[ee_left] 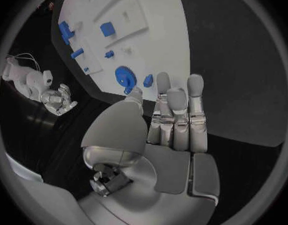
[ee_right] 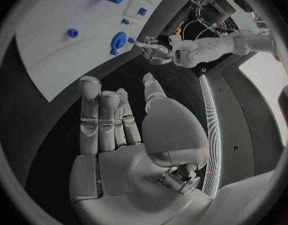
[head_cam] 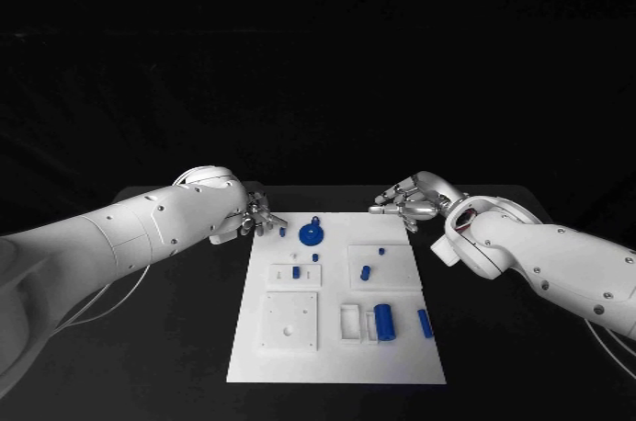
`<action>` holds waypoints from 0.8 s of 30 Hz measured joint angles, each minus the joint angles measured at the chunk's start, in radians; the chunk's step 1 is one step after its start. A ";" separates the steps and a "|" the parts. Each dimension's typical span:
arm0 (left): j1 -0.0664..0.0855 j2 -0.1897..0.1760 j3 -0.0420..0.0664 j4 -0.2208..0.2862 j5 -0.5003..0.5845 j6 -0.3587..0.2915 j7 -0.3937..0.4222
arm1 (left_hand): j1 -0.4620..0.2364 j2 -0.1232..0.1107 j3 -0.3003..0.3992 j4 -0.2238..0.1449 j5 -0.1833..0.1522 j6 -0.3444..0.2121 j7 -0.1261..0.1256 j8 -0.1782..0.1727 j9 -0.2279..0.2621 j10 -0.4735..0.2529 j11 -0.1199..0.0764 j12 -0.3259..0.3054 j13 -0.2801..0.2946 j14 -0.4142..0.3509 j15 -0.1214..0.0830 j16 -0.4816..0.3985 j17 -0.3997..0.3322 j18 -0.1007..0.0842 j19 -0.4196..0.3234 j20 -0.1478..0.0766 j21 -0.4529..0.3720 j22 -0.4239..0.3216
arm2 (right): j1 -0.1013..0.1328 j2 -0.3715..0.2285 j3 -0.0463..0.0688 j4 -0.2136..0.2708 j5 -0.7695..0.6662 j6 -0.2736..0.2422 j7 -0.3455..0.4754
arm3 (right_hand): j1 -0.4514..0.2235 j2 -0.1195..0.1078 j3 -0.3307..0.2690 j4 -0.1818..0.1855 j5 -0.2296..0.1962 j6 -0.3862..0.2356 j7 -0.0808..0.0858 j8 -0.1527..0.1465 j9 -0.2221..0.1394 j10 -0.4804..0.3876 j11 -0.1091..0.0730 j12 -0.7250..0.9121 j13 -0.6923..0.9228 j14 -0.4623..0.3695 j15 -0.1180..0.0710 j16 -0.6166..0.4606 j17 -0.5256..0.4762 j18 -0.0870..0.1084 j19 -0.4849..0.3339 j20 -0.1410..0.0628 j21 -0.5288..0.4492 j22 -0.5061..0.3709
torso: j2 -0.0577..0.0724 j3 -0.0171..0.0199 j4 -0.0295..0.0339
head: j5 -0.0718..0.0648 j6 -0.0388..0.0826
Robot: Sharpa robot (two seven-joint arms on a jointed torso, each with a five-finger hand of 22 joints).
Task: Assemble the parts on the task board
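Pre-grasp: both hands empty at the far end of the task board (head_cam: pixel 338 366).
Left hand (head_cam: pixel 255 218) and right hand (head_cam: pixel 408 200) hold nothing, fingers apart. Blue gear (head_cam: pixel 312 234) lies near the left hand; next: reach, pinch the small blue piece beside the gear.

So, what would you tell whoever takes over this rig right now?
Left hand: open, holds nothing, at the board's far left corner, close to the gear.
Right hand: open, holds nothing, off the board's far right corner.
Board: mid-table. Gear lies near its far edge; cylinder lies toward the near right, a bar beside it; small blue pieces sit around the middle.
Done: nothing I can confirm as assembled.
Left: pick up and fit the loose parts.
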 measured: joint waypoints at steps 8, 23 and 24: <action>0.000 0.015 0.000 -0.013 0.012 0.007 0.008 | -0.011 0.010 0.001 0.020 -0.006 -0.009 0.002 0.000 0.008 -0.011 0.003 0.012 0.000 0.000 0.000 0.002 -0.006 0.000 -0.005 0.005 0.012 0.000 | 0.000 0.003 0.000 0.000 0.000 0.000 0.000 | 0.000 0.000 0.002 0.007 0.000 0.000 0.000 0.000 0.000 0.000 0.000 0.000 0.000 0.000 0.000 0.000 0.000 0.000 0.000 0.000 0.000 0.000 | 0.004 -0.0018 -0.0023 | 0.001 0.000; 0.000 0.029 0.000 -0.034 0.028 0.024 0.014 | 0.012 0.022 0.010 -0.025 0.015 -0.012 0.005 0.000 0.002 -0.011 0.003 0.012 -0.002 0.000 0.000 0.010 -0.011 0.000 -0.009 0.002 0.017 0.000 | 0.000 0.009 0.000 -0.003 0.001 -0.001 -0.001 | 0.000 0.000 0.002 0.007 0.000 0.000 0.000 0.000 0.000 0.000 0.000 0.000 0.000 0.000 0.000 0.000 0.000 0.000 0.000 0.000 0.000 0.000 | 0.006 -0.0019 -0.0030 | -0.001 0.001; 0.000 0.030 0.000 -0.037 0.028 0.026 0.014 | 0.016 0.026 0.012 -0.033 0.021 -0.012 0.005 0.000 0.001 -0.016 0.006 0.012 -0.002 0.000 0.000 0.010 -0.011 0.000 -0.009 0.002 0.017 0.000 | 0.000 0.009 0.000 -0.003 0.001 -0.001 -0.001 | 0.000 0.000 0.002 0.007 0.000 0.000 0.000 0.000 0.000 0.000 0.000 0.000 0.000 0.000 0.000 0.000 0.000 0.000 0.000 0.000 0.000 0.000 | 0.006 -0.0019 -0.0031 | -0.001 0.001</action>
